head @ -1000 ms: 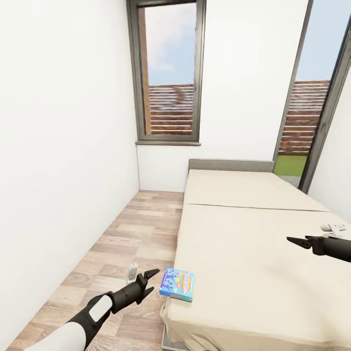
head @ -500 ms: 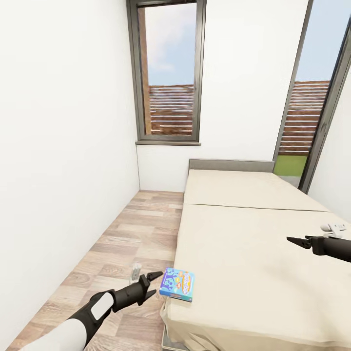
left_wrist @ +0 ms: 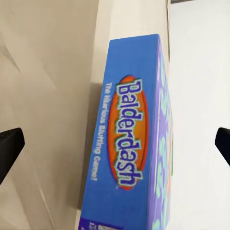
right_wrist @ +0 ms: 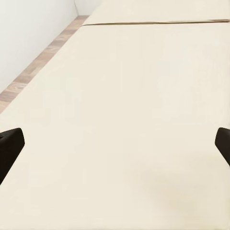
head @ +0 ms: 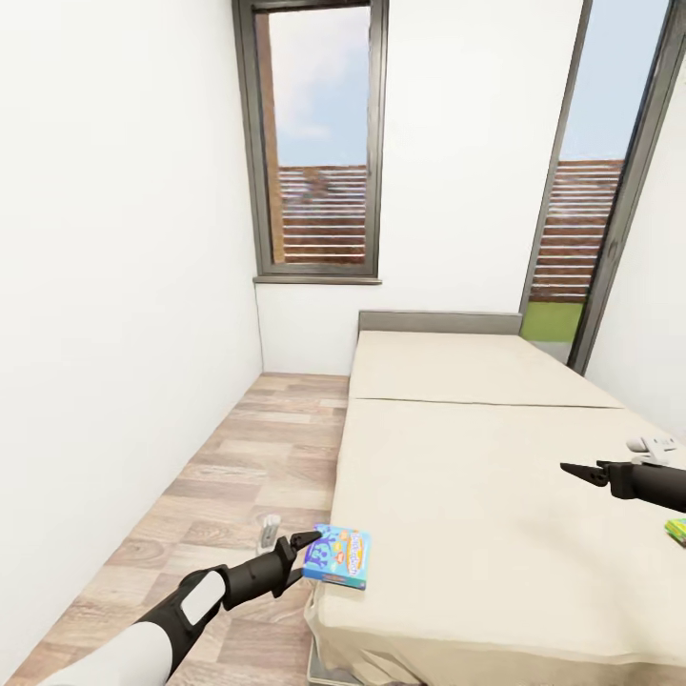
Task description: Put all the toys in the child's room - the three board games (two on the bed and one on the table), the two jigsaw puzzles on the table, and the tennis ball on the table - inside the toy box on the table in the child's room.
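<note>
Bed (head: 476,495) ahead of you, beige mattress, grey headboard under the window (head: 314,143); plank floor (head: 238,476) runs along its left side. Blue board game (head: 338,556) lies flat at the near left corner of the mattress, partly overhanging the edge; the wrist view reads "Balderdash" on its side (left_wrist: 132,158). Your left gripper (head: 297,545) is right at the box's left edge, fingers spread wide, one dark tip (left_wrist: 9,148) at each side of the wrist picture with the box between them, not touching it. Your right gripper (head: 583,471) hangs over the right part of the mattress, well apart from the blue box; fingers wide apart there too, bare mattress (right_wrist: 124,120) between them. Green-edged flat thing (head: 676,529) at the right border, too cut off to name.
</note>
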{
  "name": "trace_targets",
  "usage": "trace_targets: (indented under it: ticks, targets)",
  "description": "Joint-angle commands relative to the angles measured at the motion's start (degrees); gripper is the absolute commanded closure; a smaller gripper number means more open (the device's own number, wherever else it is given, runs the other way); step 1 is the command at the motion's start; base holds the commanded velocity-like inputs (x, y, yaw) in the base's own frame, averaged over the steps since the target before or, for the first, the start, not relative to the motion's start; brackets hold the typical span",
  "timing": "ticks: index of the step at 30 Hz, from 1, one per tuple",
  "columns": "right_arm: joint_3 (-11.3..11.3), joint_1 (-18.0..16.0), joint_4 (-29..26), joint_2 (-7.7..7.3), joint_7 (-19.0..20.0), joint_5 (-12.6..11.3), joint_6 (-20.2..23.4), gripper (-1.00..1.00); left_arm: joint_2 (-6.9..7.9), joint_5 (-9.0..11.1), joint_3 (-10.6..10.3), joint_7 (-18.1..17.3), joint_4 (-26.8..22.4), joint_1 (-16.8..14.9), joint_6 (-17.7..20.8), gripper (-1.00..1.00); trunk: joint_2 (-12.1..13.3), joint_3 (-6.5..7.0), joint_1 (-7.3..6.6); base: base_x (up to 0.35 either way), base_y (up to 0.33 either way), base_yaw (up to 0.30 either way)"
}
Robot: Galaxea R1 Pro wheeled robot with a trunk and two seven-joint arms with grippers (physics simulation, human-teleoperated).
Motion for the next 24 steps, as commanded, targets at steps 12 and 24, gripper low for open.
trace_targets:
  ticks: [12,24]
  targets:
    - [-0.1,-0.1,0.0,0.08,0.5,0.4,0.3,-1.00,-0.05,0.6,-0.4,-0.1,0.0,0.0,0.2,-1.00,0.0,-0.06,-0.01,0.000,0.000,-0.007]
    - [-0.1,-0.1,0.0,0.04,0.5,0.4,0.3,-1.00,-0.06,0.6,-0.5,-0.1,0.0,0.0,0.1,-1.00,0.0,-0.06,-0.01,0.000,0.000,0.000]
